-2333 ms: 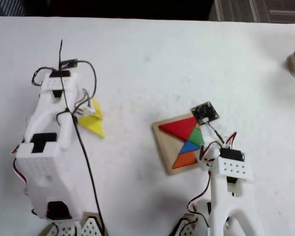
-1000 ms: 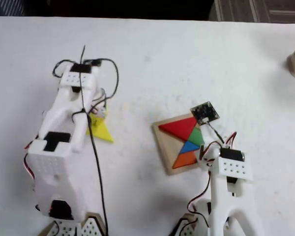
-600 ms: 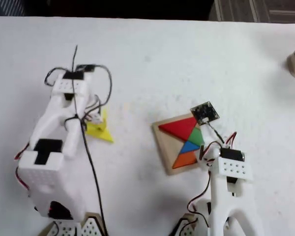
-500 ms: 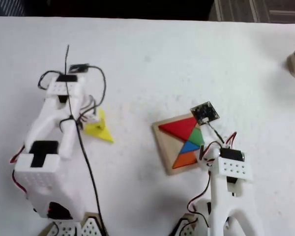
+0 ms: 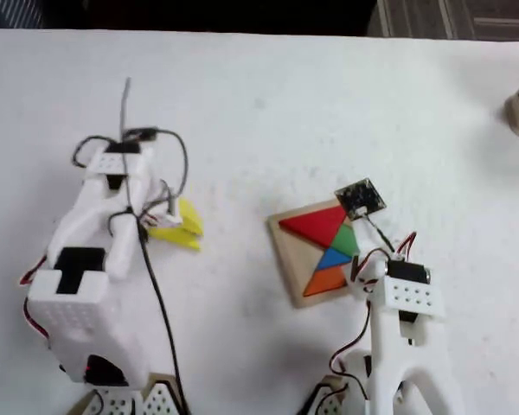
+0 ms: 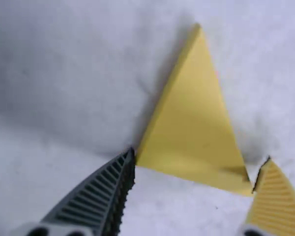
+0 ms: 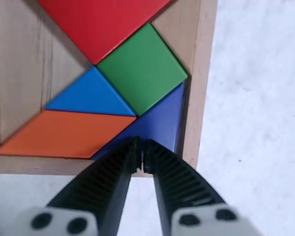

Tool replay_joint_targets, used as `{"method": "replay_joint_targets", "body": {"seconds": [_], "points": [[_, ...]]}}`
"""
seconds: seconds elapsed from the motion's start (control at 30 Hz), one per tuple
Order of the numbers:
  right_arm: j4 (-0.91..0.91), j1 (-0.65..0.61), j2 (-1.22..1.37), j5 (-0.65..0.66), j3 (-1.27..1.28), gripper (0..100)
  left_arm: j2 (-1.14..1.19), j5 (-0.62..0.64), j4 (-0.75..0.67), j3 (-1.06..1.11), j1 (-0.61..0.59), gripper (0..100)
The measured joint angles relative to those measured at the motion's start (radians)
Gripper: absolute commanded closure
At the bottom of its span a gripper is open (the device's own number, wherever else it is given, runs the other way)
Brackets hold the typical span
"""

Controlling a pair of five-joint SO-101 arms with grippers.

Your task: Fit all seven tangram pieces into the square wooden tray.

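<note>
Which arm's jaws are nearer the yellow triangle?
Left. The left jaws stand open on either side of the yellow triangle; the right jaws are shut above the edge of the wooden tray, far from the triangle.

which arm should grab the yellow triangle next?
Left. The left gripper is open, with its fingers on either side of the yellow triangle. The right gripper is shut over the edge of the wooden tray, well away from that piece.

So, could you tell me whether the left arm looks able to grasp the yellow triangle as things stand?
Probably yes: its open pincer straddles one edge of the yellow triangle, a finger near each corner, with nothing in between.
</note>
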Motion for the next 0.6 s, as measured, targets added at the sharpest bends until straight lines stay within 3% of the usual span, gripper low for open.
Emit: {"method": "replay_joint_targets", "body": {"seconds": [0.37, 0.6], "points": [[0.0, 0.0, 0.0, 0.0, 0.0, 97.9, -0.008, 0.135, -0.034, 0.012, 0.017, 62], [0.0, 0.0, 0.0, 0.0, 0.0, 97.9, -0.012, 0.187, -0.046, 0.008, 0.02, 83]]}}
